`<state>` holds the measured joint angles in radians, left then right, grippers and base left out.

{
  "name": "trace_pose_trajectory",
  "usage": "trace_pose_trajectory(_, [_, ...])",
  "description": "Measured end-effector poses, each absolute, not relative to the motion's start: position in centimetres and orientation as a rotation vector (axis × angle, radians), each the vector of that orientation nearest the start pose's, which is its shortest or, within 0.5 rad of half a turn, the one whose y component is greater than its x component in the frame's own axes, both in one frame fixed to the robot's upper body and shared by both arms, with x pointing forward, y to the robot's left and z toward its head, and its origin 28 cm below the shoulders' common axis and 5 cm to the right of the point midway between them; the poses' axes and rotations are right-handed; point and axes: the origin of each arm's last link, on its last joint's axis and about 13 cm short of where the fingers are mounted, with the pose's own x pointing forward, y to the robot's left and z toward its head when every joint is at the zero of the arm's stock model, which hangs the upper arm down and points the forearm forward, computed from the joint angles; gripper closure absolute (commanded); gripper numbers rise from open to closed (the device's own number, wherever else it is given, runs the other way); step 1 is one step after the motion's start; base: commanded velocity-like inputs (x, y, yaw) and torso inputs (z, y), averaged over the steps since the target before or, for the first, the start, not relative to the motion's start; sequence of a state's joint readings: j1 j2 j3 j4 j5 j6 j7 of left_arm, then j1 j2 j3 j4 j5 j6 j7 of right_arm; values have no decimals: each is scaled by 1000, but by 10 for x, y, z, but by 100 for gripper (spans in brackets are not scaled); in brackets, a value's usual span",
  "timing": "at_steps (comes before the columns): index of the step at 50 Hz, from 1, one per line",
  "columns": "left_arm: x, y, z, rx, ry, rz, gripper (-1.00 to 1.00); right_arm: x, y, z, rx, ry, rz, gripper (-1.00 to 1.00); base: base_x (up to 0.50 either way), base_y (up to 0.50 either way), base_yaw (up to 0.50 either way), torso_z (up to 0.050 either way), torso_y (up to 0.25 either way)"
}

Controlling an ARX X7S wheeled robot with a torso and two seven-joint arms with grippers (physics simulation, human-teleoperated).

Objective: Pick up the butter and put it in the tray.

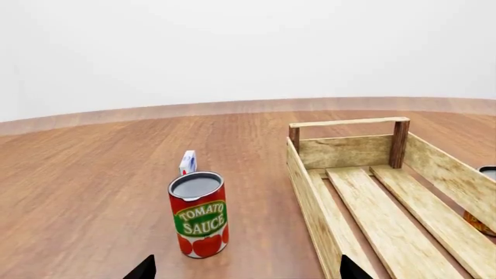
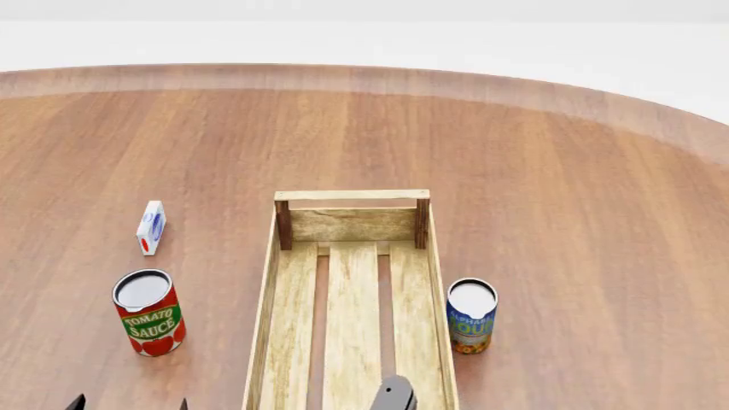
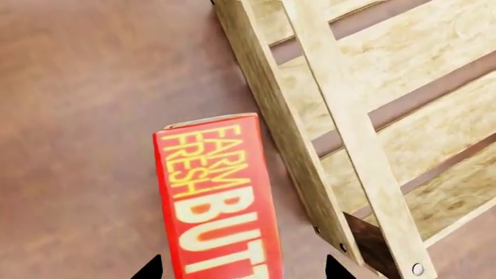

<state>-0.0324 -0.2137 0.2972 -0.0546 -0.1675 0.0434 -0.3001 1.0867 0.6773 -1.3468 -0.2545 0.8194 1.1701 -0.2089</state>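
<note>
Two tips of my right claw spread astride the butter, apparently untouched; closing crooked could knock it into the tray.

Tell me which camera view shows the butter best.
The right wrist view: the butter is large in the frame, lettering readable, lying on the table beside the tray between the open jaws' tips. The head and left wrist views show no butter, only the tray, cans and a small carton.

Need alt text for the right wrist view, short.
A red butter carton with yellow "FARM FRESH" lettering lies on the brown wooden table, centred between the right gripper's open jaws. Beside it, seemingly with a slim gap, stands the corner of the pale wooden slatted tray.
</note>
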Motion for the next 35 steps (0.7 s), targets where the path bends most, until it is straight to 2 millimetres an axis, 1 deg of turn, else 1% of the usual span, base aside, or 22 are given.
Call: trace_pose_trajectory(35, [207,201,5,54,25,16,-100,267,-128,89,-766,999,967,-100,0,0,0,0,0])
